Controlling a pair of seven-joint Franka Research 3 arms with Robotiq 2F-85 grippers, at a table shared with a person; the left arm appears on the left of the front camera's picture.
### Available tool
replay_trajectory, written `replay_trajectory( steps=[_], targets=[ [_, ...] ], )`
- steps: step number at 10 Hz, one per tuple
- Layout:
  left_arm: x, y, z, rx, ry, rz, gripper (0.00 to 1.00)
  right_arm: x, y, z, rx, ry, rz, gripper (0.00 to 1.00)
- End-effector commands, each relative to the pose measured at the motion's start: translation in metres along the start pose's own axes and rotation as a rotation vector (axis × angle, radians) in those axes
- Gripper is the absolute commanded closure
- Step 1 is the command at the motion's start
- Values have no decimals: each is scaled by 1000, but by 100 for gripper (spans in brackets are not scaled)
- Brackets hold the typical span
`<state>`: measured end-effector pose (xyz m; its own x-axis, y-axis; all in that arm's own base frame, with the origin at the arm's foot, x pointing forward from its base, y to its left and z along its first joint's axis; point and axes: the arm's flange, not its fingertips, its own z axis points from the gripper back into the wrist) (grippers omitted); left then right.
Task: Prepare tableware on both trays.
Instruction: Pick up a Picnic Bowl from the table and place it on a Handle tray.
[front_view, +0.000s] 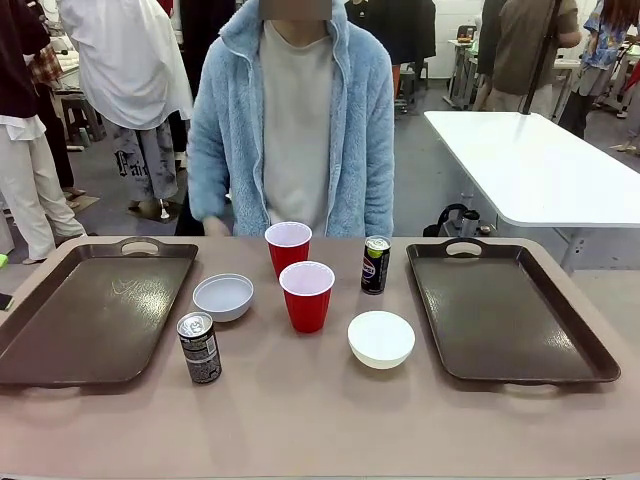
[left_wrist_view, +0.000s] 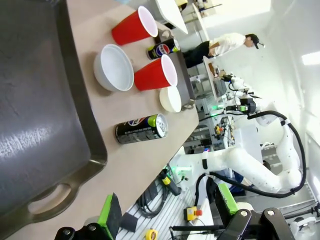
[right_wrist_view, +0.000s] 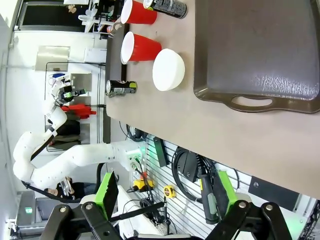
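Both dark brown trays lie bare, the left tray (front_view: 90, 310) (left_wrist_view: 40, 125) and the right tray (front_view: 510, 310) (right_wrist_view: 255, 45). Between them stand two red cups (front_view: 288, 247) (front_view: 307, 296), two white bowls (front_view: 223, 297) (front_view: 381, 339) and two dark cans (front_view: 200, 348) (front_view: 375, 265). My left gripper (left_wrist_view: 167, 210) hangs open off the table's near edge by the left tray's handle, nothing between its fingers. My right gripper (right_wrist_view: 166, 195) is open too, back from the near edge beside the right tray; a bowl (right_wrist_view: 169, 70) and a cup (right_wrist_view: 142, 47) lie beyond.
A person in a light blue fleece (front_view: 295, 120) stands at the far side, right behind the cups. A white table (front_view: 540, 170) stands behind at the right. Cables and tools (right_wrist_view: 195, 175) hang below the table's near edge.
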<state>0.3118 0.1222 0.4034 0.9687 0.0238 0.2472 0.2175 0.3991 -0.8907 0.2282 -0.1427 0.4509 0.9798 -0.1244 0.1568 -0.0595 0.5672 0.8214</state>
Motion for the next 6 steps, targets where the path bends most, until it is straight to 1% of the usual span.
replay_trajectory(
  steps=[1, 6],
  targets=[
    [0, 0, 1, -7, -6, -3, 0, 0, 3, 1, 15, -7, 2, 0],
    [0, 0, 1, -7, -6, -3, 0, 0, 3, 1, 15, -7, 2, 0]
  ],
)
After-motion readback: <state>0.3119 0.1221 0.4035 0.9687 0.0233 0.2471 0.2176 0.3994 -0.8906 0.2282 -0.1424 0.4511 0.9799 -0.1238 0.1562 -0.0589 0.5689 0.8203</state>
